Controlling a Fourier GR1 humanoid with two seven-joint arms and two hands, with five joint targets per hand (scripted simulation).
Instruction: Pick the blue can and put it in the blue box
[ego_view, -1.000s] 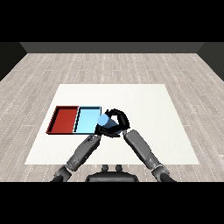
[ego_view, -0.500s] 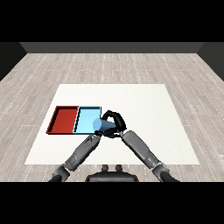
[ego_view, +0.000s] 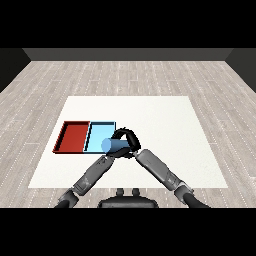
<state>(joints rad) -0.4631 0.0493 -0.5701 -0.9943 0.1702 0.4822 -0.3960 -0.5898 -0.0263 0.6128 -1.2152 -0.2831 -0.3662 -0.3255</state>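
Note:
The blue can (ego_view: 112, 145) lies tipped on its side in the air, its round end facing left. My right hand (ego_view: 128, 139) is shut on it, black fingers curled over its right part. The can hangs over the right front corner of the light blue tray (ego_view: 98, 134), and I cannot tell whether it touches the tray. My left hand (ego_view: 112, 156) sits just below the can at the end of its grey forearm, mostly hidden.
The red tray (ego_view: 73, 136) lies directly left of the light blue tray, the two touching. Both forearms cross the front middle of the white table (ego_view: 165, 125) and meet in front of the trays.
My right hand has carried the can left and a little nearer, from beside the light blue tray to over its right front corner. The can has tipped sideways.

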